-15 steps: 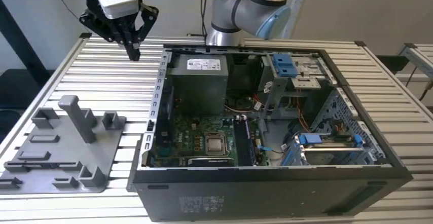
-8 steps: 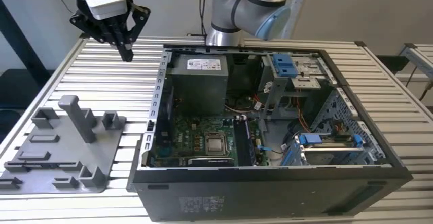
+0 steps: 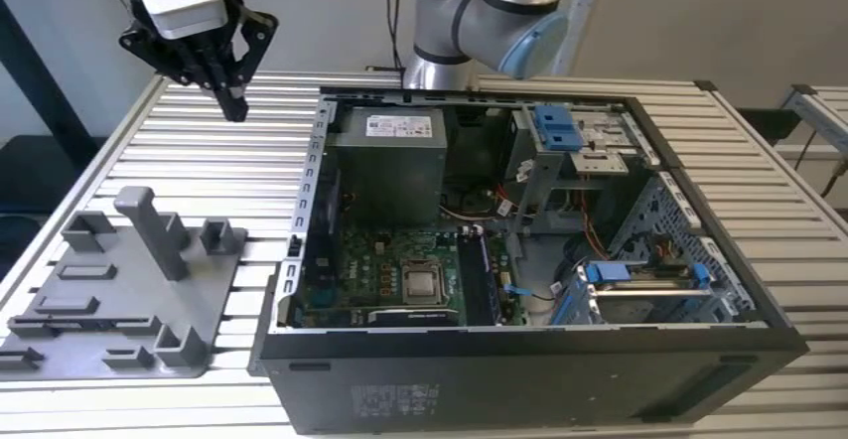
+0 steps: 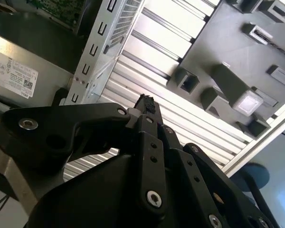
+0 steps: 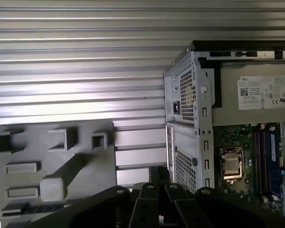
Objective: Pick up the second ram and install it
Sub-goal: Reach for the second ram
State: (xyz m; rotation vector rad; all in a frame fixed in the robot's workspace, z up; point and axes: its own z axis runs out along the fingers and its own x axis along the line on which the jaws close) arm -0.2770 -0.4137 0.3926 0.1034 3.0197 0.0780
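Black and angular, the hand (image 3: 234,107) hangs at the far left of the exterior view, above the ribbed aluminium tabletop (image 3: 252,171). We see it closed. In the second wrist view its fingers (image 4: 143,102) come together at one point, and in the exterior view they taper downward to a single narrow tip. It hangs clear of the tabletop.

At the exterior view's near left lies the grey plastic fixture tray (image 3: 225,295), with a tall upright post (image 3: 150,228) and several low blocks. In the first wrist view a thin, dark bluish strip lies flat in a long slot of that tray. We take it for the second ram (image 5: 31,208), though its chips are too small to tell. Judging by the tray's layout, the slot is on the tray's near side, well apart from the hand.

The open computer case (image 3: 530,389) stands on the exterior view's right, just beside the tray. Inside we see:
- the green motherboard (image 3: 377,260) with its processor socket (image 3: 424,283)
- the long memory slots (image 5: 267,152) just beside that socket
- the grey power supply (image 3: 384,161) at the far end
- bright blue latches (image 3: 559,127) on the drive bays

The arm (image 3: 491,12) rises behind the case's far wall.
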